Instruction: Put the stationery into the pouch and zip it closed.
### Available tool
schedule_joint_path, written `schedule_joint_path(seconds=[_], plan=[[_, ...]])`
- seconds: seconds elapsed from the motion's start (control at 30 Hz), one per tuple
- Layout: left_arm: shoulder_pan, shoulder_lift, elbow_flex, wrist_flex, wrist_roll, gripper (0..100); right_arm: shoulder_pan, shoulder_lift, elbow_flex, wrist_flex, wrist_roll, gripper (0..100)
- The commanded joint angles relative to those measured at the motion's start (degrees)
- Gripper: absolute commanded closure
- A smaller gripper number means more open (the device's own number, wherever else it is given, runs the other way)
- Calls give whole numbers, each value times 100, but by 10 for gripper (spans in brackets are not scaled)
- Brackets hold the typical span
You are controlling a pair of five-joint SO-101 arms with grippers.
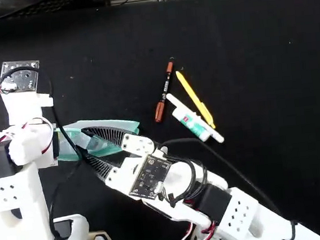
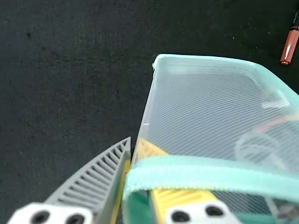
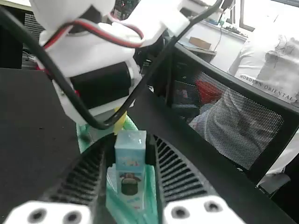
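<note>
**Right gripper holds a small box over the pouch**

We judge that the loading step is under way. The right gripper [image 3: 131,142] is clamped on a small pale-blue box [image 3: 130,172], and the teal pouch [image 2: 210,107] lies just beneath its fingertips. The left gripper [image 2: 134,148] pinches the pouch's edge. The next move, we think, is to lower the box into the opening and release it. The right wrist view shows the gripped box, which the high view also shows. The high view shows a brown pen [image 1: 163,94], a yellow pen [image 1: 195,99] and a white tube [image 1: 193,123], all well apart from both grippers.
</note>
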Motion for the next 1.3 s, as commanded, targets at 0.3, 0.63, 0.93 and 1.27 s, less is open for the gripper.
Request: schedule_joint_path(seconds=[0.3,0.63,0.93,1.27], plan=[[-13,-26,13,26,-18,970,105,48,-2888,3174,53,805],[-13,-26,13,26,-18,970,1749,57,-4400,4316,44,805],[31,-26,-13,26,-18,970,4484,444,-1200,3332,79,805],[31,-26,-13,26,-18,970,4624,3609,-1692,2611,-176,805]])
